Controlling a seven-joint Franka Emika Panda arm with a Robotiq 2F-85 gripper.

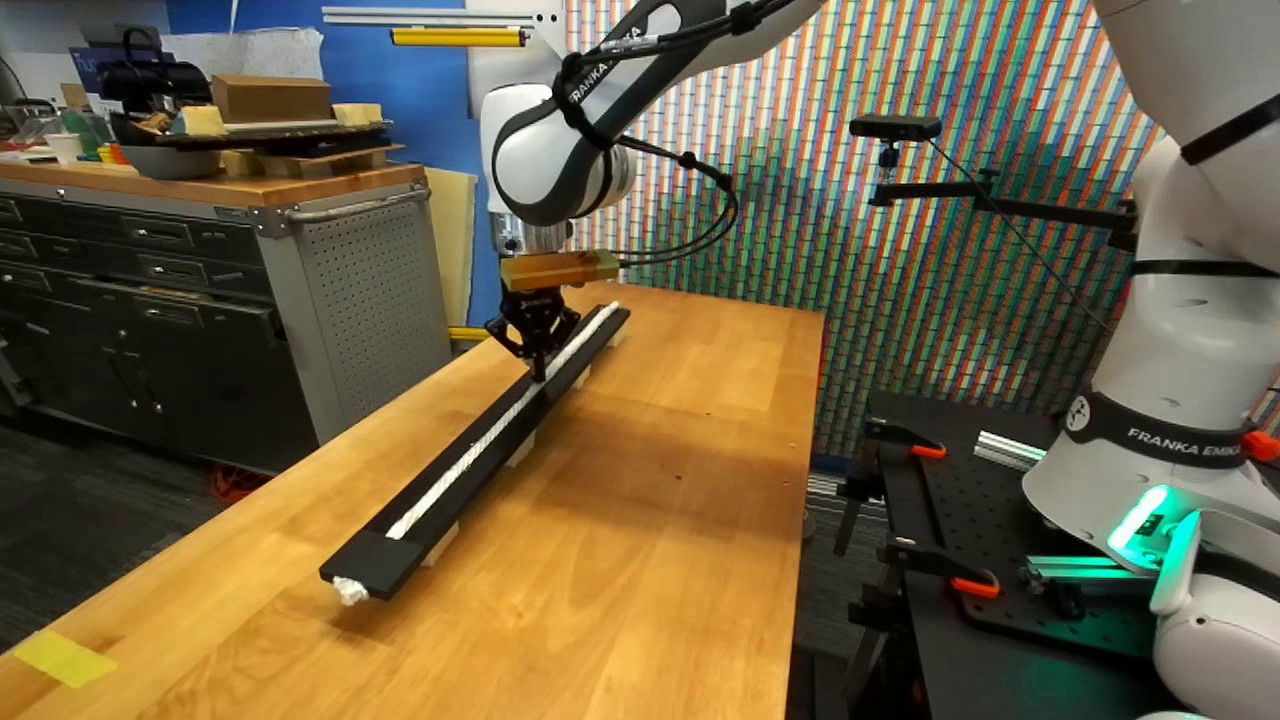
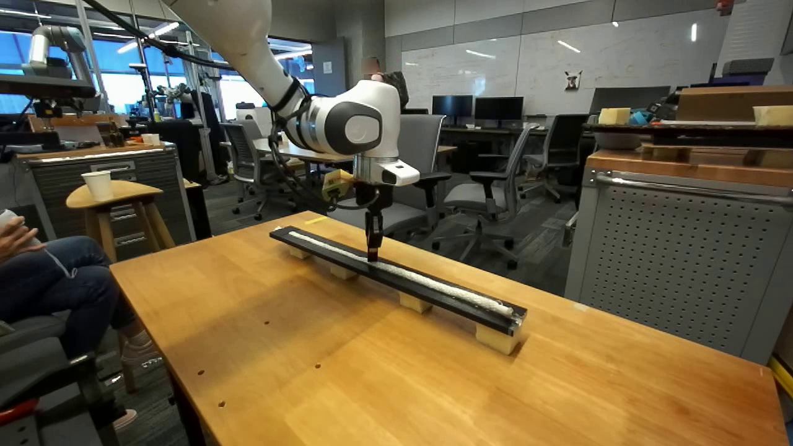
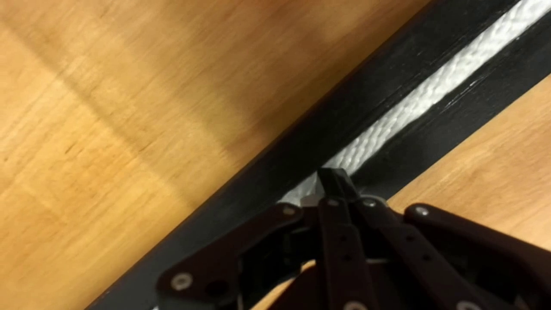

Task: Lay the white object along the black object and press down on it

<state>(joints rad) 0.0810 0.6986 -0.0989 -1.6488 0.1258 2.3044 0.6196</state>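
Observation:
The white cord [image 1: 463, 463] lies along the groove of the long black rail [image 1: 375, 558] on the wooden table. Both also show in an exterior view, the cord [image 2: 433, 283] on the rail [image 2: 446, 301], and in the wrist view, the braided cord [image 3: 413, 103] on the rail [image 3: 366, 103]. A frayed white end [image 1: 350, 590] sticks out at one rail end. My gripper [image 1: 539, 376] points straight down around the rail's middle. Its closed tips [image 2: 373, 256] appear to touch the cord's top. In the wrist view the fingertips [image 3: 335, 174] are together with nothing seen between them, hiding a short stretch of cord.
Several small wooden blocks [image 2: 497, 337] hold the rail above the table [image 1: 640, 560]. A grey tool cabinet [image 1: 370, 300] stands beyond the table edge. Yellow tape [image 1: 65, 657] marks a table corner. A seated person [image 2: 62, 279] is off the table's side.

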